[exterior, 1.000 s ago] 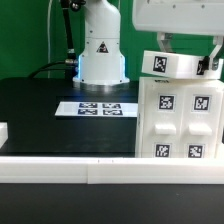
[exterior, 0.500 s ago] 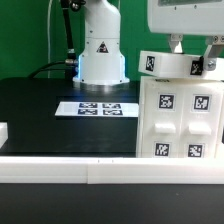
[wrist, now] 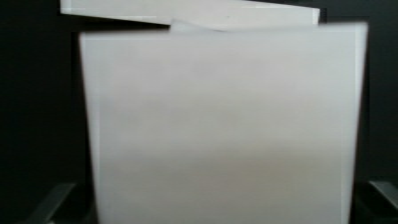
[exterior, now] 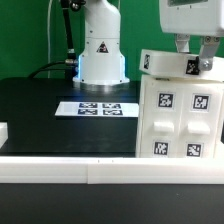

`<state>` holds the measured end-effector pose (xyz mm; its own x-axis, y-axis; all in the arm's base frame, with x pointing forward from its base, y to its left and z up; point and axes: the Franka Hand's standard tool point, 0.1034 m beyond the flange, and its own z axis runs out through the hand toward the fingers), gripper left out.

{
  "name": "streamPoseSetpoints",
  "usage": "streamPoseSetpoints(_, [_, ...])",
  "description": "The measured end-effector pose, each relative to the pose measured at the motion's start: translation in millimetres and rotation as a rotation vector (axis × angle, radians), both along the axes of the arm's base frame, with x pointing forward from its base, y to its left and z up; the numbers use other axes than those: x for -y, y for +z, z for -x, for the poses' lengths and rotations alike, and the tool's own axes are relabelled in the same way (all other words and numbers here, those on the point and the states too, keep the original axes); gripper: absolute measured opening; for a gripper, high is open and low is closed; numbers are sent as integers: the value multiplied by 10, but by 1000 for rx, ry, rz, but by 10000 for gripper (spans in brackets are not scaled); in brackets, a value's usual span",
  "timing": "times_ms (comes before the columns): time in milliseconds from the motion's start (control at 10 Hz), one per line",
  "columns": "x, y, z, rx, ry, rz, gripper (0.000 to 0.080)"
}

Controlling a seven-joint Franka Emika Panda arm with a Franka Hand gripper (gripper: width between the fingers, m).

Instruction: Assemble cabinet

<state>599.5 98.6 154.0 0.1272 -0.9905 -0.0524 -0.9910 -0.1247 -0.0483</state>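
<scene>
Cabinet body [exterior: 180,120] stands upright on the table [exterior: 40,110] at the exterior view's right, tagged front toward the camera. A separate top panel [exterior: 165,63] lies across its upper edge. The panel's long axis runs left–right in the exterior view, and it is not level: the left end sits a little higher and overhangs the body's left side.

Gripper [exterior: 197,58] hangs directly above the panel's right portion, pointing down. The fingers [exterior: 181,45] straddle the panel across its short width, one to each side of a tag, so the panel lies between them. Judgement: the next move depends on this straddle and on the tilt. The panel needs to come square and flat on the body before it can seat.

Finger state: closed on the panel. They hold the panel by its front and back.

Hidden or unclear:
- The gripper's right side and the cabinet body's right edge are cut off by the frame.
- The wrist view is filled almost entirely by a blank white face [wrist: 214,130] – which part it belongs to is uncertain.
- The panel-to-body seam is too small to read.

Marker board [exterior: 100,107] lies well apart, mid-table
</scene>
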Motion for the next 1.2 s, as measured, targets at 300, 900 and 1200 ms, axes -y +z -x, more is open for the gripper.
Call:
streamPoseSetpoints(300, [-11, 99, -5, 10, 17, -28, 795])
streamPoseSetpoints(900, [-21, 241, -34, 26, 152, -47, 797])
streamPoseSetpoints(1200, [-48, 257, -72, 57, 514, -12, 797])
